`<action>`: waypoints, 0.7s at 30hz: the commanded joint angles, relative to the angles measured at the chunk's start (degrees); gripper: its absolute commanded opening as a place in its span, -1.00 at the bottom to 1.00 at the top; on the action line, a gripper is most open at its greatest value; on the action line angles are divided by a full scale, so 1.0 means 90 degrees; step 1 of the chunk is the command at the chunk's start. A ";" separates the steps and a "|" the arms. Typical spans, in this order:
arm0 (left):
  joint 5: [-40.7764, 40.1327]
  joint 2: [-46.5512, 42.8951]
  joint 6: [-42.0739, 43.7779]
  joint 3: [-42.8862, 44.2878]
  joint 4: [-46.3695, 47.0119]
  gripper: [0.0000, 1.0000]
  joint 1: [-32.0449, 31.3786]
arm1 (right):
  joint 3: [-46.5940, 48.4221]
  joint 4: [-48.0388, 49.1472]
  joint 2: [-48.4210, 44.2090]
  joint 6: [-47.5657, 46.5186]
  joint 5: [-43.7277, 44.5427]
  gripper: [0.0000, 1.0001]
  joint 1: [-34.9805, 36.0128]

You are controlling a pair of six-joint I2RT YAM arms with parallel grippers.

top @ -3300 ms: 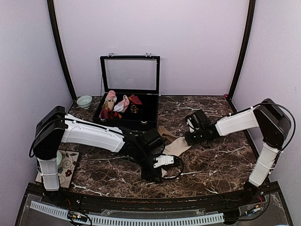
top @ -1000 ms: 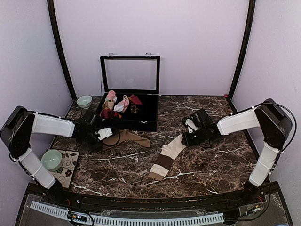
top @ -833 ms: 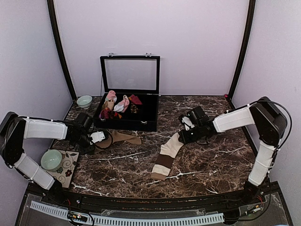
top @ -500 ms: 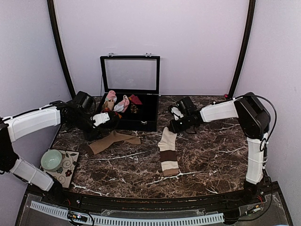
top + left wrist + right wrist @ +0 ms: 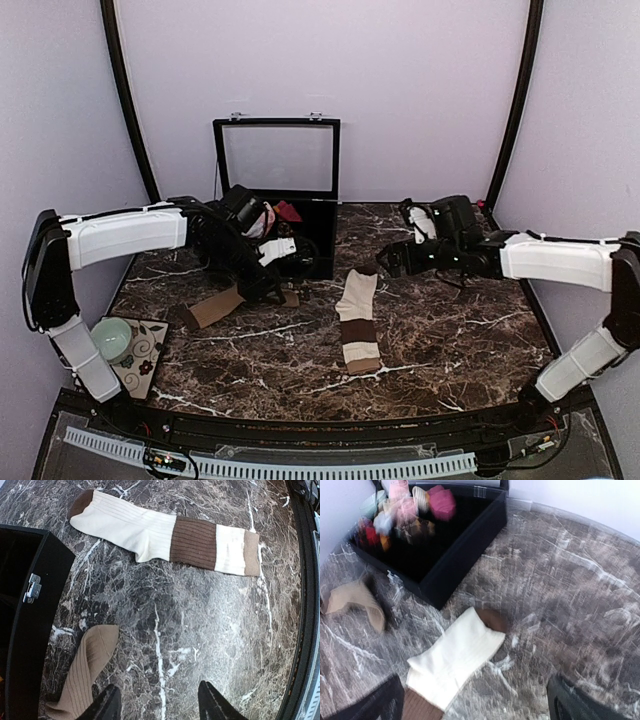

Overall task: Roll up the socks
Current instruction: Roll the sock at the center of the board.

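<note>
Two socks lie flat on the marble table. The cream sock (image 5: 358,318) with brown bands runs near-to-far at the centre, also seen as the cream sock (image 5: 150,532) and cream sock (image 5: 456,659). The tan sock (image 5: 215,306) lies left of it by the black case; the tan sock (image 5: 85,672) shows beside my left fingers. My left gripper (image 5: 272,288) hovers over the tan sock's right end, open and empty, left gripper (image 5: 159,707). My right gripper (image 5: 388,262) hangs open just right of the cream sock's far end, right gripper (image 5: 475,707) holding nothing.
An open black case (image 5: 318,240) with pink, white and dark red bundles stands at the back centre, its front wall (image 5: 30,630) close to the tan sock. A pale green bowl (image 5: 112,338) sits on a patterned mat at the near left.
Both grippers have opened and let go of their socks. The cream sock now lies straight at the centre. The left arm swung right over the tan sock; the right arm drew back rightwards.
</note>
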 commanded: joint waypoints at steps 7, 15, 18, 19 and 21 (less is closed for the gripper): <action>0.0545 0.1092 -0.0594 0.1356 0.0191 0.14 -0.0152 | -0.2396 0.1466 -0.2398 0.0382 0.0179 0.72 0.0661; 0.0980 0.2292 -0.0686 0.2435 0.0219 0.16 -0.0340 | -0.3729 0.2600 -0.2696 -0.0970 0.0944 0.29 0.2833; 0.1044 0.2593 -0.0687 0.2690 0.0331 0.17 -0.0527 | -0.3834 0.2744 -0.2494 -0.1248 0.0631 0.21 0.2922; 0.1028 0.2702 -0.0693 0.2758 0.0398 0.16 -0.0605 | -0.3775 0.2699 -0.2300 -0.1303 0.0568 0.18 0.2930; 0.1024 0.2924 -0.0761 0.2904 0.0467 0.17 -0.0743 | -0.3560 0.2531 -0.1855 -0.1475 0.0422 0.12 0.2973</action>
